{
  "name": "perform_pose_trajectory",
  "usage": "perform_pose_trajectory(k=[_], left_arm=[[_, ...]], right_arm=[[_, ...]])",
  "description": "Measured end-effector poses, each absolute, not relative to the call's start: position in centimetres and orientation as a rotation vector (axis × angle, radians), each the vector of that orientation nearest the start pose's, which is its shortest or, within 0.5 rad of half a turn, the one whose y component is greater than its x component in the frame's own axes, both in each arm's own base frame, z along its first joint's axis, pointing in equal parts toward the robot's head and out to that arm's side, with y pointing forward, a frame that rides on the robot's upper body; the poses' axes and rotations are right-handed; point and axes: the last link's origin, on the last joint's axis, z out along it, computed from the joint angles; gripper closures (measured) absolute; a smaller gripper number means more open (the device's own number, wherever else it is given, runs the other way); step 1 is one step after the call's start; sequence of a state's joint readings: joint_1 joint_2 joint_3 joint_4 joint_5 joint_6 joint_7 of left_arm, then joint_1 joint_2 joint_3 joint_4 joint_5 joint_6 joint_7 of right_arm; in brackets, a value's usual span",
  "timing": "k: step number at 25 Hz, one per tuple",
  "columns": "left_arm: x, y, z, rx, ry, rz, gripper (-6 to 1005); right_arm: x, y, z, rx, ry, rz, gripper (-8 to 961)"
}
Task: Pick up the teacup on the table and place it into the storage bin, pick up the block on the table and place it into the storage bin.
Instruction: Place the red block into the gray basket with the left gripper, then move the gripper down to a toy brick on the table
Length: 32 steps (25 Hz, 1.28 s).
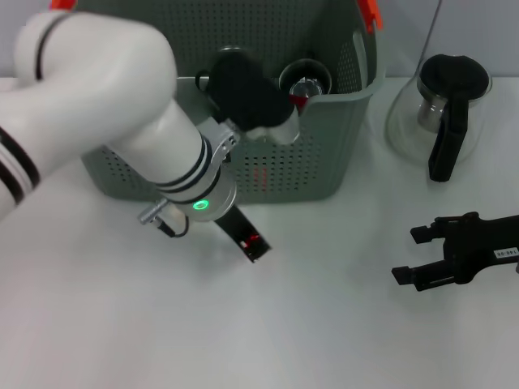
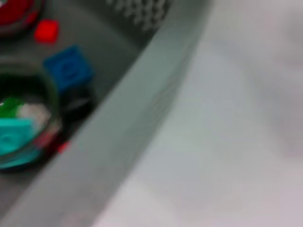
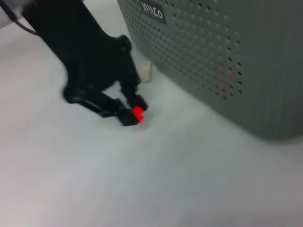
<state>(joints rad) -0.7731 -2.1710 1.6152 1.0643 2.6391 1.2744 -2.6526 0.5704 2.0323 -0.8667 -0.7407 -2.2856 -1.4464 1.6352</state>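
The grey perforated storage bin [image 1: 324, 174] stands at the back of the table, and its wall [image 3: 227, 52] fills the upper right of the right wrist view. A teacup [image 1: 304, 81] stands inside it, seen close in the left wrist view [image 2: 26, 118] with teal and green pieces in it. In front of the bin, low over the table, my left gripper [image 1: 250, 243] is shut on a small red block [image 1: 253, 241]. The right wrist view shows that block [image 3: 137, 113] at the black fingertips [image 3: 124, 117]. My right gripper [image 1: 409, 255] rests open at the right, holding nothing.
A glass carafe [image 1: 442, 113] with a black handle stands at the back right. Inside the bin lie a blue block [image 2: 68, 68] and a small red piece [image 2: 46, 30]. White tabletop [image 1: 324, 324] stretches across the front.
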Motion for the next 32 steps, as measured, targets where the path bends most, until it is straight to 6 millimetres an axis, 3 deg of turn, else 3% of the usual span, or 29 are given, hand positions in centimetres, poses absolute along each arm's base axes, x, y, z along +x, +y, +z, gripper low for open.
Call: perform_pose_trajectory(k=[3, 8, 11, 15, 20, 25, 27, 30, 31, 32], left_arm=[[-12.3, 35.1, -7.5, -2.753, -0.820, 0.431, 813], [-7.5, 33.9, -1.1, -2.924, -0.806, -0.163, 814], [-6.6, 35.7, 3.3, -2.799, -0.732, -0.417, 814], [-7.5, 39.4, 7.1, -2.564, -0.731, -0.509, 754], [-8.9, 42.0, 7.1, -2.436, -0.769, -0.470, 680], [-8.5, 42.7, 7.0, -2.415, -0.748, -0.437, 605], [-7.6, 41.9, 7.2, -2.456, -0.712, -0.441, 575], [-6.6, 38.4, 6.2, -2.681, -0.566, -0.365, 451], [-6.6, 38.4, 6.2, -2.681, -0.566, -0.365, 409], [-6.6, 35.9, 4.8, -2.839, -0.474, -0.269, 368]], right_arm=[[28.5, 34.2, 0.0, -2.834, 0.766, 0.093, 6], [28.7, 34.1, 0.2, -2.829, 0.774, 0.092, 7], [28.7, 34.1, 0.1, -2.833, 0.774, 0.086, 7], [28.6, 34.1, -0.2, -2.842, 0.774, 0.065, 6], [28.5, 34.1, -0.2, -2.844, 0.779, 0.064, 6], [28.5, 34.1, -0.2, -2.843, 0.784, 0.070, 6], [28.5, 34.2, -0.1, -2.842, 0.782, 0.070, 6], [28.4, 34.3, -0.1, -2.836, 0.782, 0.070, 6], [28.4, 34.5, 0.0, -2.832, 0.781, 0.070, 6], [28.3, 34.5, 0.0, -2.830, 0.780, 0.071, 7]])
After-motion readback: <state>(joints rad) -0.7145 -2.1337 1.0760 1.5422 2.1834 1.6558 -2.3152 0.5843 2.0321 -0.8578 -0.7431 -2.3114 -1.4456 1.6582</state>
